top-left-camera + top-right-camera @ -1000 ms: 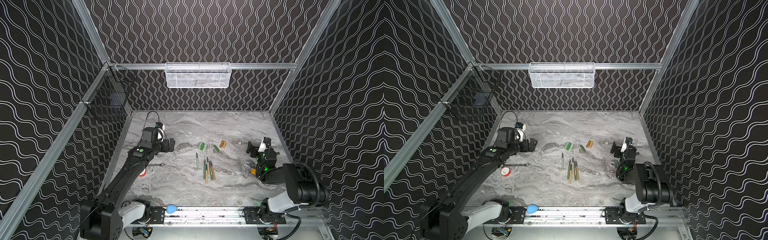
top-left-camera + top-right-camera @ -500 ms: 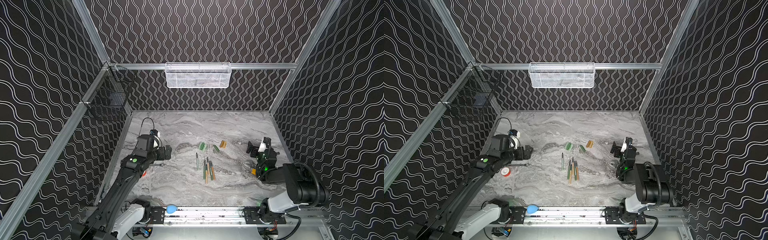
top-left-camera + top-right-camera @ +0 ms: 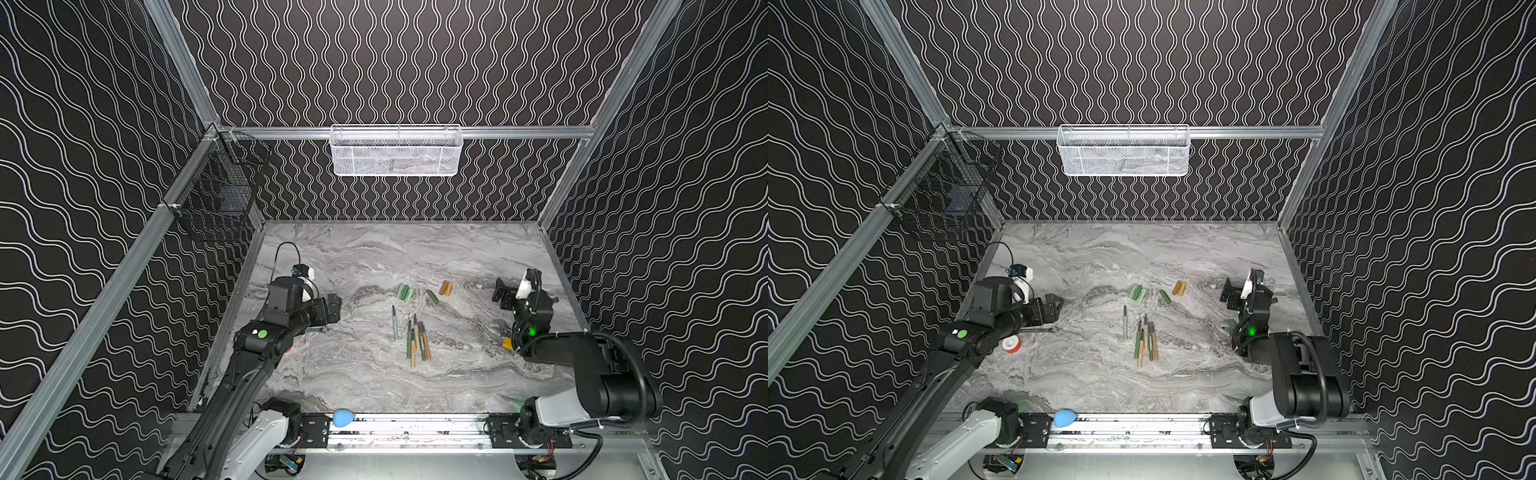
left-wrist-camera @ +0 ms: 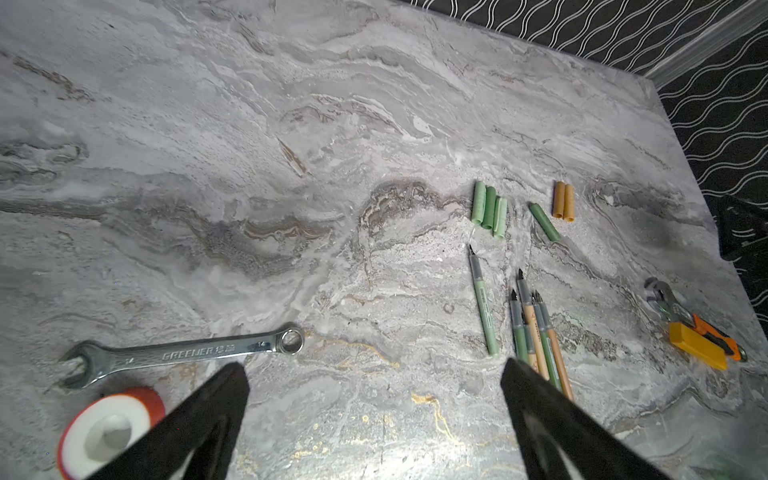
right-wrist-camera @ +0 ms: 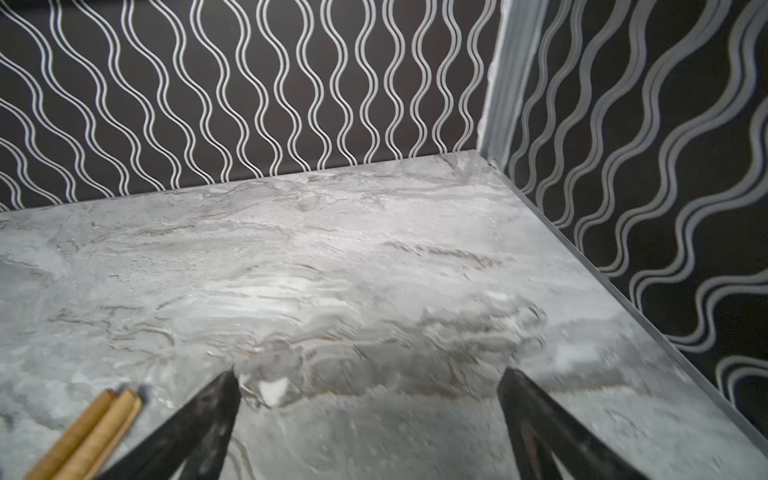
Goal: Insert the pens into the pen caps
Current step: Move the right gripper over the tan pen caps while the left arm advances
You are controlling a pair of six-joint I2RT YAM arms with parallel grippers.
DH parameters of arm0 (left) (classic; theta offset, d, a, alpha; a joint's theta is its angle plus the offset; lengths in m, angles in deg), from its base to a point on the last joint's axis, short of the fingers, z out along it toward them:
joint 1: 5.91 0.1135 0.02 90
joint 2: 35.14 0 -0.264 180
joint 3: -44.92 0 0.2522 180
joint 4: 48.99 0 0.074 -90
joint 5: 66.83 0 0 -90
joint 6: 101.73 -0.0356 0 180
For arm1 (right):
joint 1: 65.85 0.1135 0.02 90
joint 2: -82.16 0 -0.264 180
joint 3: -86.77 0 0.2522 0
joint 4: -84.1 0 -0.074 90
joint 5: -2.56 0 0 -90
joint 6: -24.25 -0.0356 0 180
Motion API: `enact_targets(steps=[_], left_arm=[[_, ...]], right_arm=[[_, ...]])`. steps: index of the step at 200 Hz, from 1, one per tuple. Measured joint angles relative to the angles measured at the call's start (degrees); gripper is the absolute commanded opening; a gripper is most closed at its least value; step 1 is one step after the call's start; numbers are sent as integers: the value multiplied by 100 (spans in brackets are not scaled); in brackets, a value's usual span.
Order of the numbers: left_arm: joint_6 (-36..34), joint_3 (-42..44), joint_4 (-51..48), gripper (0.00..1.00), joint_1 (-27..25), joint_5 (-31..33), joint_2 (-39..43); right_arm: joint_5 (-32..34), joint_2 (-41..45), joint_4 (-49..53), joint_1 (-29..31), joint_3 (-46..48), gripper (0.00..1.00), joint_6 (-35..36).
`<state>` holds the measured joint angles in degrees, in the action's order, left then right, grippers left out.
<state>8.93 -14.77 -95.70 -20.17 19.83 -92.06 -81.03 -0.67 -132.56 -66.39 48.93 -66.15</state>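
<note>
Several pens (image 3: 417, 340) (image 3: 1145, 340) lie in a bundle mid-table, with one pale green pen (image 4: 484, 303) apart beside them. Behind them lie the pen caps: pale green ones (image 3: 404, 292) (image 4: 489, 205), a dark green one (image 3: 432, 297) (image 4: 544, 222) and two orange ones (image 3: 446, 288) (image 4: 563, 200) (image 5: 89, 432). My left gripper (image 3: 335, 308) (image 3: 1054, 306) (image 4: 374, 370) hangs open and empty, left of the pens. My right gripper (image 3: 503, 295) (image 3: 1230, 297) (image 5: 370, 376) stands open and empty over bare table, right of the orange caps.
A silver wrench (image 4: 178, 353) and a red and white tape roll (image 4: 106, 428) lie under the left gripper. A yellow-orange utility knife (image 4: 702, 338) and pliers (image 4: 660, 295) lie by the right arm. A white mesh basket (image 3: 395, 151) and a black wire basket (image 3: 216, 199) hang on the walls.
The left arm has swung down and drawn back a little toward the front, its gripper staying open. The right arm has just begun to move.
</note>
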Motion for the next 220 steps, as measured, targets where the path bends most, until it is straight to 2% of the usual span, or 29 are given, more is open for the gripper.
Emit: enact_targets(steps=[28,57,94,124,169,220], left_arm=[[-179,24,-31,99,0,125,-92],[-476,-168,-240,99,0,111,-470],[-675,-177,-238,99,0,-66,-514],[-555,24,-35,99,-48,-317,-638],[-236,-402,-129,99,-920,-321,-844],[-164,-601,-295,99,-1198,-225,-1445]], right_arm=[[114,431,938,343,-437,99,-42],[173,909,2378,1038,-881,99,-225],[203,1198,4063,1690,-1602,99,-822],[-68,1220,5058,1773,-1670,99,-1274],[-723,1241,6347,1814,-2315,99,-1523],[-1318,1198,7316,1939,-2944,99,-1674]])
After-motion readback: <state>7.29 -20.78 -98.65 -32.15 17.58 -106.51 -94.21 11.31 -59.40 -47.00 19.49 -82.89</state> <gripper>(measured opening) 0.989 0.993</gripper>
